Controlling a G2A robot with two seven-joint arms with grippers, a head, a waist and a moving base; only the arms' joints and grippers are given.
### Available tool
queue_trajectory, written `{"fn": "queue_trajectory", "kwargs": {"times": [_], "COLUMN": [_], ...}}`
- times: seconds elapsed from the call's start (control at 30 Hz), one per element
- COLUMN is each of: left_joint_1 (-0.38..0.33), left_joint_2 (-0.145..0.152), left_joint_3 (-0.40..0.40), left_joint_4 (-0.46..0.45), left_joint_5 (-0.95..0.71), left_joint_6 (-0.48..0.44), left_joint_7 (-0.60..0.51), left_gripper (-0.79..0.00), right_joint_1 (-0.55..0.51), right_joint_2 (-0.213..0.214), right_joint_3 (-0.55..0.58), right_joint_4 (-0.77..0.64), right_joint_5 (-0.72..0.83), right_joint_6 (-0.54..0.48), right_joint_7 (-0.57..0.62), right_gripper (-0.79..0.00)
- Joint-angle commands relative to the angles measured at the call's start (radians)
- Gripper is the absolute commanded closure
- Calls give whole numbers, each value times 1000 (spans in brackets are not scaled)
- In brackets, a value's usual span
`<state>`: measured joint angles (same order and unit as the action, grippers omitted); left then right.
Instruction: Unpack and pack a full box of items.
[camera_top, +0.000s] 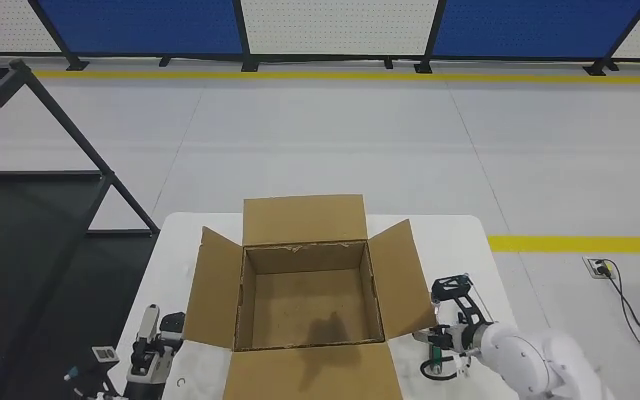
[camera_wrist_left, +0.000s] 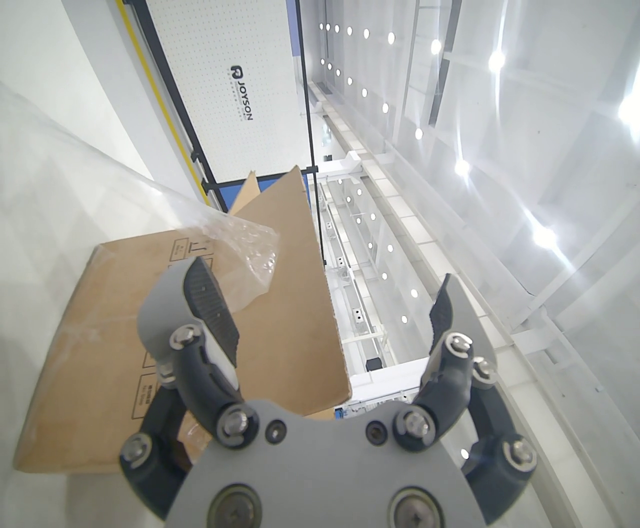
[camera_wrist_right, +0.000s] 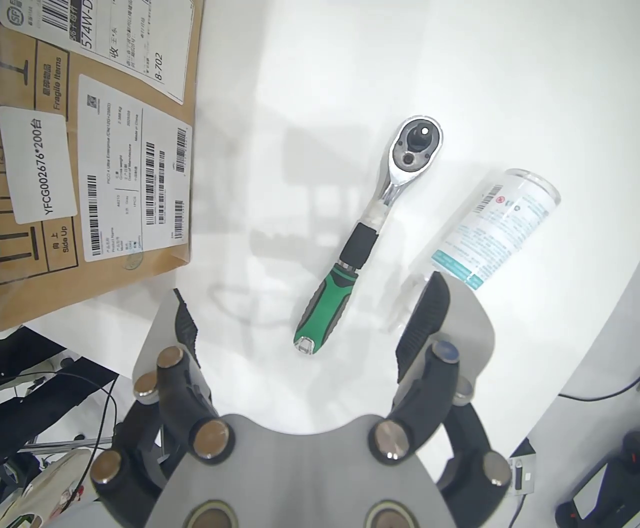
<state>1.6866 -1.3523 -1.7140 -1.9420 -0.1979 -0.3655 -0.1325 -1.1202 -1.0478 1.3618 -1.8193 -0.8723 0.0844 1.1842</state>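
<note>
The box (camera_top: 305, 220) stands open on the table (camera_wrist_right: 350, 75) with all four flaps out and a bare floor. The ratchet (camera_wrist_right: 370, 225) and the bottle (camera_wrist_right: 500, 225) lie on the table beside the box's right side, close to each other but apart.

The right gripper (camera_wrist_right: 308, 292) hangs over the ratchet's green handle end, jaws spread wide and holding nothing. The left gripper (camera_wrist_left: 322, 272) sits at the box's left side, jaws likewise apart and empty, with clear film (camera_wrist_left: 245, 255) just beyond one finger.

Hazards, as judged from this position:
- Bottle roll. The bottle lies on its side near the table edge, and one right finger appears close to it. A descent that clips it is likely to send it rolling off.
- Tilt in grasp. The ratchet's steel head is probably heavier than its handle, so a grip at the handle end may let it swing or slip.
- Flap strike. The right flap (camera_top: 405, 285) leans outward, and a low carry toward the box could catch it and shift the box.
- Film snag. The left gripper may catch the film if it closes or moves.
</note>
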Motion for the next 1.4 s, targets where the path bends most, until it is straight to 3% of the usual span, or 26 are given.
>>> {"fn": "queue_trajectory", "kwargs": {"times": [0.0, 0.13, 0.17, 0.2, 0.23, 0.27, 0.7, 1.37], "left_joint_1": [-8, -25, -30, -34, -38, -41, -78, -88], "left_joint_2": [0, 0, 1, 1, 1, 1, 5, 9], "left_joint_3": [5, 13, 14, 14, 14, 13, 6, 2], "left_joint_4": [4, 9, 9, 11, 10, 10, 34, 36], "left_joint_5": [5, 9, 8, 7, 8, 5, -12, -29], "left_joint_6": [8, 26, 29, 33, 37, 41, 65, 83], "left_joint_7": [0, -1, -1, -1, -4, -4, -18, -32], "left_gripper": [-785, -785, -785, -785, -785, -785, -785, -785], "right_joint_1": [-7, 28, 42, 57, 71, 87, 186, 254], "right_joint_2": [-2, -7, -10, -13, -15, -18, -35, -58], "right_joint_3": [-10, -62, -77, -93, -106, -117, -170, -223], "right_joint_4": [3, 29, 40, 49, 62, 76, 207, 357], "right_joint_5": [8, -18, -30, -38, -47, -60, -89, -95], "right_joint_6": [-14, -24, -9, 2, 15, 36, 104, 129], "right_joint_7": [-29, -31, -30, -30, -27, -24, 41, 23], "right_gripper": [-785, -785, -690, -517, -400, -382, -274, -252]}}
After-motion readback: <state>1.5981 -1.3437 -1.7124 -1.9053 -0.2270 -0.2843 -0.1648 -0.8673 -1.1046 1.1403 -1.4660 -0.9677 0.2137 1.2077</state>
